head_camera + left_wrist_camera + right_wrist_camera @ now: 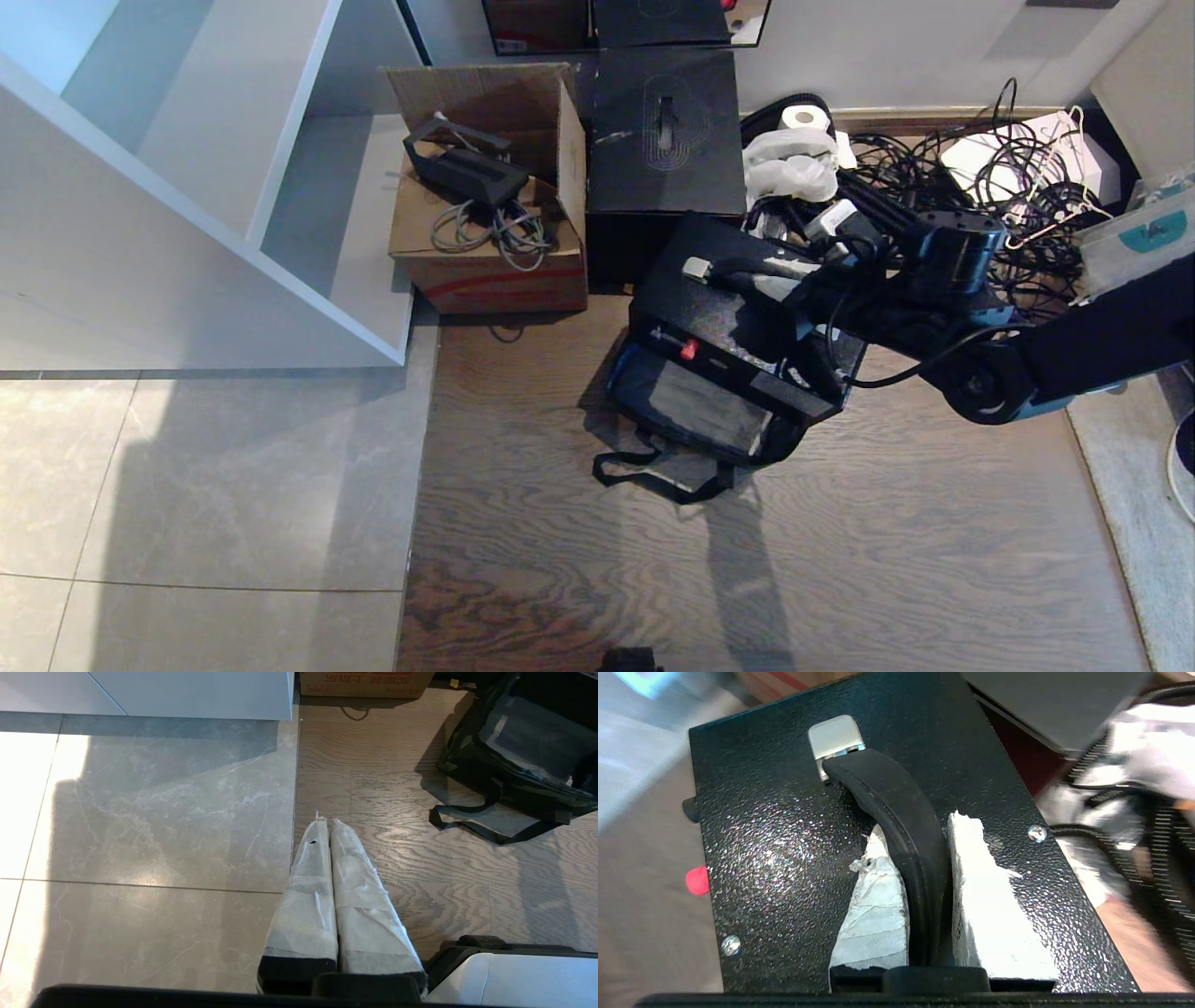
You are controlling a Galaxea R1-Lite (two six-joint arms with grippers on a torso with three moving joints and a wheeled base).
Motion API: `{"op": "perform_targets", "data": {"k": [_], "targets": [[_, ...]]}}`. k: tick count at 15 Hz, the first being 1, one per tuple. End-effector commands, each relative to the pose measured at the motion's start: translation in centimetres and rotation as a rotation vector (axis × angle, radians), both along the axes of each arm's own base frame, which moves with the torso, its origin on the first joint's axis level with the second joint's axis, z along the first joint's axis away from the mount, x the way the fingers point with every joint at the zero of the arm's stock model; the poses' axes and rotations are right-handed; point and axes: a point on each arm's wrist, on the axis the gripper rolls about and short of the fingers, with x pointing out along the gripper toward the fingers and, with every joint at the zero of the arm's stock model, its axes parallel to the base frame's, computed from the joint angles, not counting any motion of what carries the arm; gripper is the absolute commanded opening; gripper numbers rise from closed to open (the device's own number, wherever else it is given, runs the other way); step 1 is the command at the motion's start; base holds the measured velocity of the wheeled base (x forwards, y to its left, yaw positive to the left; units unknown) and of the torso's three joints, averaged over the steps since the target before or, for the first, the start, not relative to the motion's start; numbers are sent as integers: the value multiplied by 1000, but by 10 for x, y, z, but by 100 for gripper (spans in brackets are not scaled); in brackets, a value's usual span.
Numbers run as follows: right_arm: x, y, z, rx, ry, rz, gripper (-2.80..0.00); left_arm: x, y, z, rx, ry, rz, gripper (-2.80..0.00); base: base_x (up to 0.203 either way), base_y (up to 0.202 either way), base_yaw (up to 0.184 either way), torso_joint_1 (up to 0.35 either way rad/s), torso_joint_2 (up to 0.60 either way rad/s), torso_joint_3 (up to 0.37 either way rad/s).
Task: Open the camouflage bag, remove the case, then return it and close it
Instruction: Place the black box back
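the right claw [924, 858] is pinching the black handle [896, 812] of the case [738, 317], one taped finger [873, 914] on each side of the strap, so the grip is sitting near the middle of the handle rather than at its pale metal end [836, 739]. the case is hanging tilted above the open camouflage bag [691, 411], its lower edge reaching into or just over the bag's mouth; whether it is touching the grey lining i cannot tell. the bag is lying on the wooden floor [560, 560] with its strap handles [653, 471] sprawling in front, just beside the bigger black box [663, 131] and the cardboard box [485, 187].

the case is looking stiff and hard-shelled, with a pebbled finish and screwed corners, so it is probably carrying some weight and will swing from the handle if tipped quickly. the handle is the sensible place to hold: rubbery, arched, and narrow enough for the fingers to close around. the red latch [689, 350] is better left alone. the bag is soft and floppy, so its walls may be folding inward and catching the case's corners.

the left claw [329, 826] is parked over the floor, fingers pressed together, holding nothing.
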Motion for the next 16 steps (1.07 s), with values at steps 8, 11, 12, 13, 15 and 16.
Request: {"op": "perform_targets", "data": {"k": [8,11,12,13,15,16], "targets": [[-8,2,-17,50,50,160,-280,0,0,0,-1,-1,0,-280,0,0,0,0,0,0],[-3,-1,-26,70,92,164,-280,0,0,0,-1,-2,0,-280,0,0,0,0,0,0],[-1,-3,-29,75,105,159,-280,0,0,0,1,-1,0,-280,0,0,0,0,0,0],[2,-7,-33,77,111,148,-280,0,0,0,-1,-1,0,-280,0,0,0,0,0,0],[6,-13,-38,82,115,151,-280,0,0,0,0,-1,0,-280,0,0,0,0,0,0],[7,-16,-40,80,116,164,-280,0,0,0,-1,-1,0,-280,0,0,0,0,0,0]]}}
